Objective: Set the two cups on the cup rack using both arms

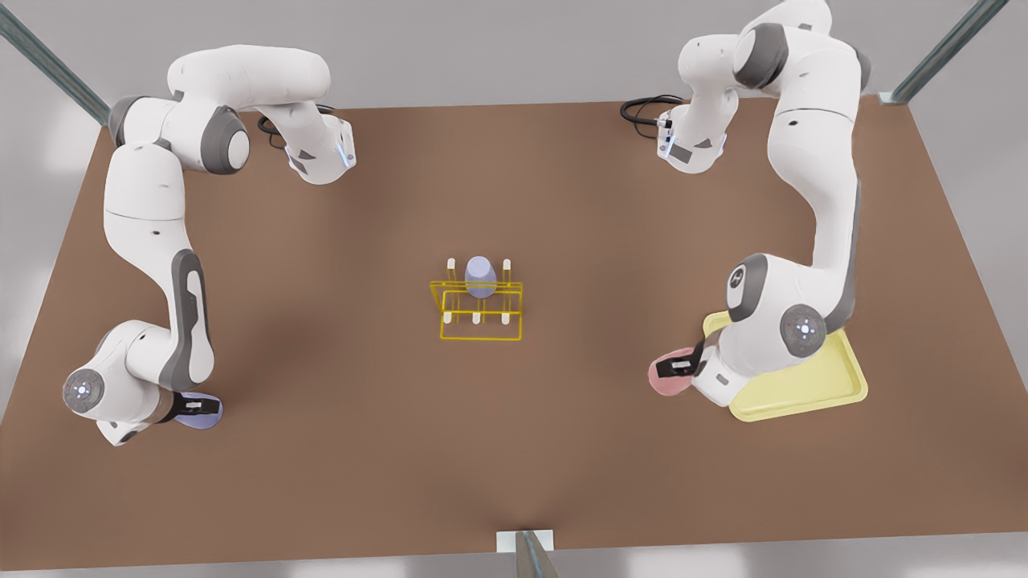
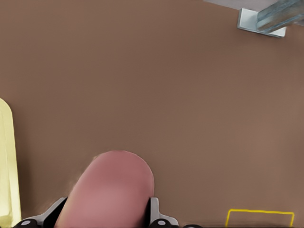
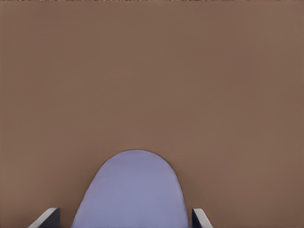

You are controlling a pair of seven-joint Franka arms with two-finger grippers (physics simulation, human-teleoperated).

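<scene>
The left tool (image 1: 673, 368), on the front view's right beside the pale-yellow tray (image 1: 843, 385), is gripping the pink cup (image 1: 668, 376), its fingers (image 2: 154, 213) pressing either side of the cup's body. The right tool (image 1: 191, 404), at the front view's left, is open around a lavender cup (image 1: 201, 413), not yet clamping it, with fingers (image 3: 47, 217) flanking it. Both cups are lying roughly sideways, pointing inward toward the middle of the worktop (image 1: 514, 449), though whether they are touching it is hard to judge.

The cup rack (image 1: 479, 309) is standing at the centre, between the two arms and well apart from each. A second lavender cup (image 1: 480, 277) is already sitting on a rear peg. The left tool is looking somewhat nearer, so each arm is needing to travel inward and tip its cup mouth-down over a free white-tipped peg.
</scene>
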